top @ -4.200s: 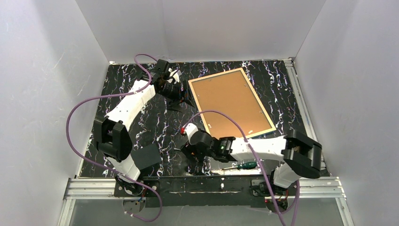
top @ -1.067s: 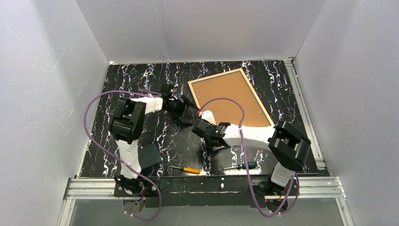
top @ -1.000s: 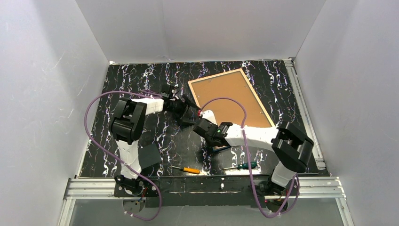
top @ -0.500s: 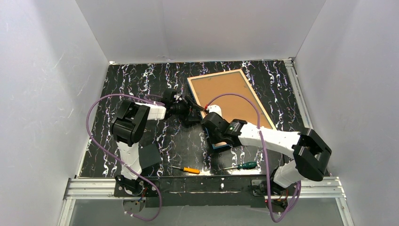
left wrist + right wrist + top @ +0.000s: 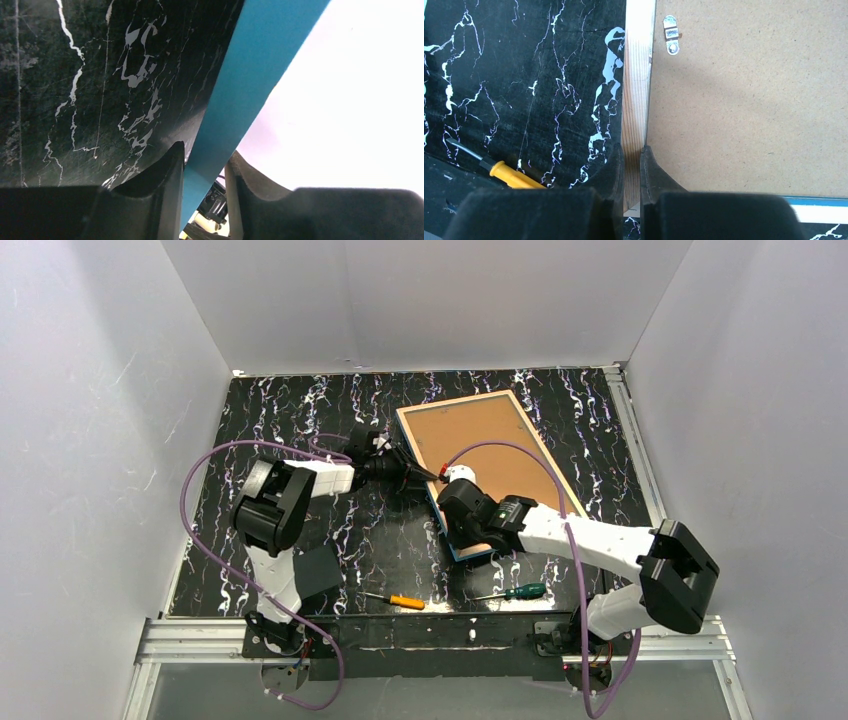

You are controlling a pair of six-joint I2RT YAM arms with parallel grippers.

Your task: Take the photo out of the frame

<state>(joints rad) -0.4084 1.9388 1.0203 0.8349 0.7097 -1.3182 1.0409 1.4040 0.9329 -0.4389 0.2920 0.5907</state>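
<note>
The frame point(image 5: 460, 400) lies back up and slanted, its near left corner raised so the blue face shows. A brown backing board point(image 5: 485, 445) fills it, and the photo is hidden beneath. My left gripper point(image 5: 410, 473) is at the frame's left rail. In the left wrist view the blue rail point(image 5: 260, 60) fills the space between the fingertips of that gripper point(image 5: 206, 149). My right gripper point(image 5: 452, 538) is at the near left corner. In the right wrist view it point(image 5: 631, 147) is shut on the light wood rail point(image 5: 639, 75) beside the backing board point(image 5: 749, 100).
A yellow-handled screwdriver point(image 5: 400, 600) and a green-handled one point(image 5: 520, 591) lie near the table's front edge. The yellow one point(image 5: 506, 172) is just left of my right gripper. A metal clip point(image 5: 670, 41) sits on the backing board. White walls enclose the table.
My left jaws have closed in on the frame's left rail. The right arm has swung right along the frame, and the near left corner now shows its blue face.
</note>
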